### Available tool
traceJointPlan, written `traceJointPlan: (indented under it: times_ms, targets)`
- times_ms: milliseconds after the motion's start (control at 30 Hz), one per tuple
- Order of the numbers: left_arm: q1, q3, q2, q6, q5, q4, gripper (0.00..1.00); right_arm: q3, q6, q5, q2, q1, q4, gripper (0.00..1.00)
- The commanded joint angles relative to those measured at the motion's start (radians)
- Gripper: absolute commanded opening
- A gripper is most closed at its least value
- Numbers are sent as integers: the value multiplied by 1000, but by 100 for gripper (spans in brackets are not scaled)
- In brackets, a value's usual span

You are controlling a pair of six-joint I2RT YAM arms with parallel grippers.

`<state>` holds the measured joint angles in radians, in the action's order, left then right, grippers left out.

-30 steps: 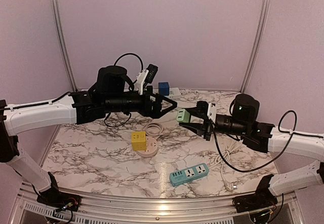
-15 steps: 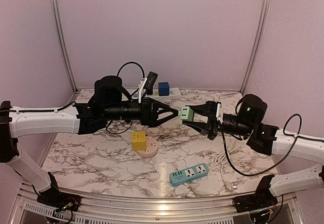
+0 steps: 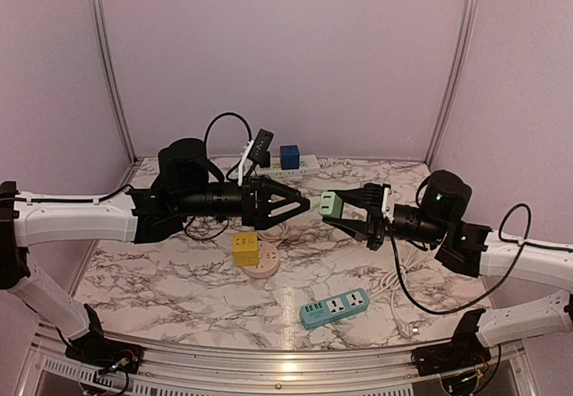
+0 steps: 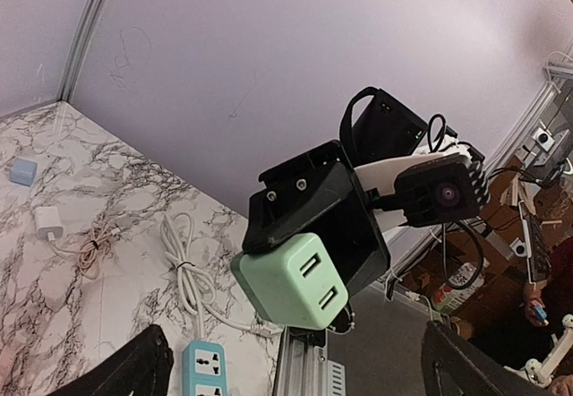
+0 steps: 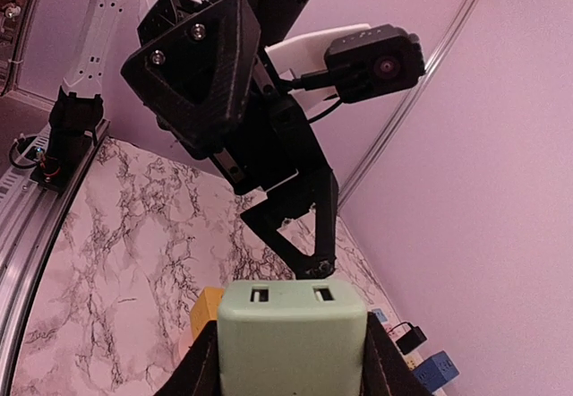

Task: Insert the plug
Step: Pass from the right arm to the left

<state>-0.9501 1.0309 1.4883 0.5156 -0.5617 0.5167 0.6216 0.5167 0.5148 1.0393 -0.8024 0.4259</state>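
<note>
My right gripper (image 3: 337,207) is shut on a mint-green USB plug adapter (image 3: 329,202) and holds it in the air above the table's middle, its two slots facing left. In the right wrist view the adapter (image 5: 291,342) sits between my two black fingers. My left gripper (image 3: 306,204) is open and empty, its tips just left of the adapter and level with it. In the left wrist view the adapter (image 4: 291,284) hangs ahead, centred between my spread fingers (image 4: 134,369), clear of both.
A teal power strip (image 3: 334,307) lies front centre. A yellow cube socket (image 3: 245,248) stands on a pink round base (image 3: 261,268). A white power strip (image 3: 303,166) at the back carries a blue cube (image 3: 289,156) and a black adapter (image 3: 262,141). White cable (image 3: 398,288) lies right.
My left gripper has moved level at the adapter's height. My right gripper has moved slightly right and level with it, so the two now face each other closely.
</note>
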Motion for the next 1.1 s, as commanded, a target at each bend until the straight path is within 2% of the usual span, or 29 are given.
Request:
traceJointPlan:
  times_ms: [0, 267, 367, 467, 867, 1067]
  targets:
    - [-1, -22, -41, 15, -32, 65, 99, 12, 17, -1, -26, -9, 17, 19]
    - [-1, -37, -37, 64, -82, 140, 99, 7, 46, 8, -39, -9, 14, 19]
    - [-2, -60, -28, 107, -105, 219, 99, 7, 56, 30, -35, -9, 16, 19]
    - [-1, -61, 4, 151, -135, 289, 99, -5, 67, 69, -34, -9, 41, 19]
    - [0, -3, 119, 219, -167, 353, 99, -12, 47, 167, -9, -9, 135, 19]
    - [1, 19, 177, 319, -206, 481, 99, 0, 45, 182, 22, -8, 165, 19]
